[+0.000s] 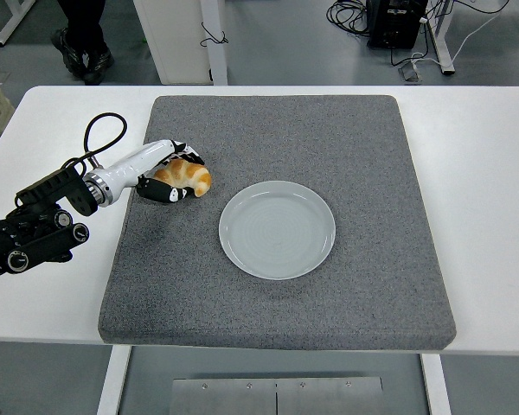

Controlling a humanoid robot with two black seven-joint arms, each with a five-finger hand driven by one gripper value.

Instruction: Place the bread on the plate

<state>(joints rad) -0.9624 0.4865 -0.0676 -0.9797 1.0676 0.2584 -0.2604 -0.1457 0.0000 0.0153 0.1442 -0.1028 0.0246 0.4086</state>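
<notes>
The left hand [169, 177] was seen curled around the bread [184, 175], with fingers wrapped over its far side and others tucked under its near edge, so that the croissant-shaped piece was enclosed from both sides. The bread itself was located on the grey mat [346, 130], toward the mat's left part, and whether it was resting on the mat or just lifted could not be told. The plate [277, 229] was set near the middle of the mat, to the right of the bread and a little nearer the camera, apart from it and with nothing on it. The mat was laid on the white worktop [484, 173], and the black forearm was stretched across the worktop's left margin. The right hand was not visible. The grasp was judged to be the step in hand, with the lift and carry to the plate not yet done. A soft, flaky piece could be crushed if squeezed too hard, or could be let slip from a shallow hold; a low carry could also cause the plate's rim to be struck and the plate shoved.
</notes>
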